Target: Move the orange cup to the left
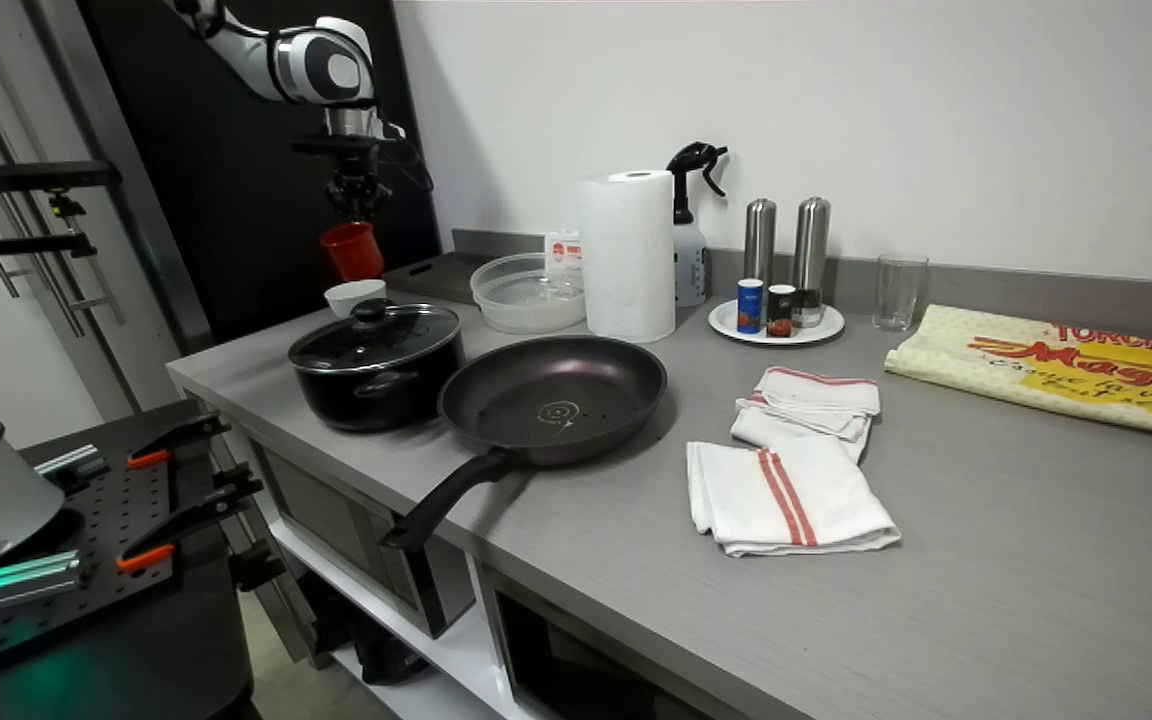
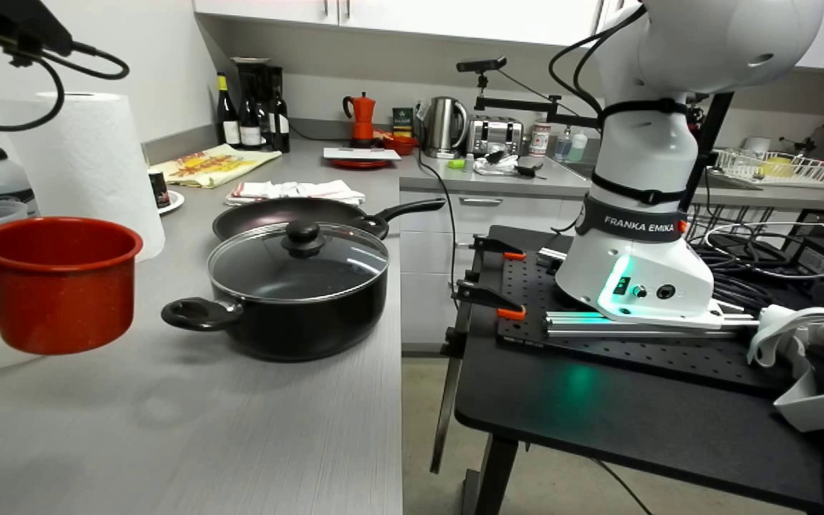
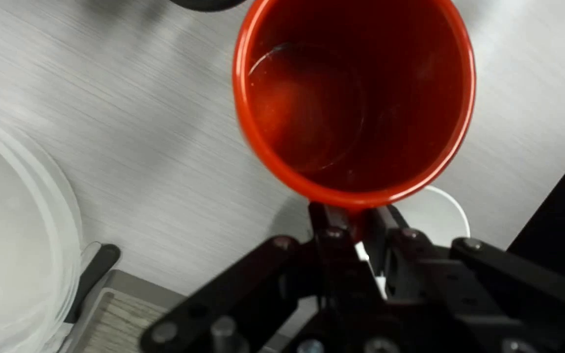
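Note:
The orange cup [image 1: 352, 252] is a small red-orange cup with a handle, held up above the counter. It also shows at the left in an exterior view [image 2: 61, 293] and large at the top of the wrist view [image 3: 361, 98]. In the wrist view my gripper [image 3: 354, 218] is shut on the cup's handle, with a finger on each side of it just below the rim. The gripper also shows above the cup in an exterior view [image 1: 358, 212]. The cup is tilted in one of these views and looks empty inside. Part of the handle is hidden by the fingers.
A white bowl [image 1: 354, 295] stands under the cup, by the lidded black pot [image 1: 376, 395]. A clear bowl [image 1: 526, 318] and a paper-towel roll [image 1: 628, 260] stand behind the pot. A frying pan [image 1: 556, 400] sits beside it. A black panel [image 1: 266, 200] rises past the counter's end.

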Controlling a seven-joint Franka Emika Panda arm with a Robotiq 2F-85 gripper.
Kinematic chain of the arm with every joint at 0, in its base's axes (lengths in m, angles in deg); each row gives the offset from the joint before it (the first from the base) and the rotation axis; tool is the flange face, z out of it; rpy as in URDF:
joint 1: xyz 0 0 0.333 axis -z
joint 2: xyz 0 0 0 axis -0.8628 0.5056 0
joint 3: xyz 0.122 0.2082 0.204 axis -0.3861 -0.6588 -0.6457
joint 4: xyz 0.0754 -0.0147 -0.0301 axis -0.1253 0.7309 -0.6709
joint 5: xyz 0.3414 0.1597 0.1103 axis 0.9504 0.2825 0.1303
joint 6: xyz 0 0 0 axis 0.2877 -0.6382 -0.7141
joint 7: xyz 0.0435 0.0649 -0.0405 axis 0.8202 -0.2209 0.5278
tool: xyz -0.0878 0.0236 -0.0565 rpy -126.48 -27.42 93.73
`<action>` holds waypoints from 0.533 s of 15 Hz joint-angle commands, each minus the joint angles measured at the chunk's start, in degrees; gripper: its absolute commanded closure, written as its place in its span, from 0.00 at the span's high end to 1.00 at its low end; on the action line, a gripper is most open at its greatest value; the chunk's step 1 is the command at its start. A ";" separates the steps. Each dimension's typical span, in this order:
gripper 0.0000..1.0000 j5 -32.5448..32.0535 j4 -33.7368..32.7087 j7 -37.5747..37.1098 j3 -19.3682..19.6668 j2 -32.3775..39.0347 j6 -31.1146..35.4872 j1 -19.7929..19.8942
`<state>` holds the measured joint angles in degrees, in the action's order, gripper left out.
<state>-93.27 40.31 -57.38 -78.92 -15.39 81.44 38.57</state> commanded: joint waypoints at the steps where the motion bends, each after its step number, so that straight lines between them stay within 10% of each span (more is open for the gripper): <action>1: 0.04 3.75 -0.59 -7.40 1.69 0.20 2.36 -0.06; 8: 0.04 7.71 -2.42 -23.26 5.32 1.90 1.51 -0.40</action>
<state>-88.38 40.00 -74.59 -74.90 -14.88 83.39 38.87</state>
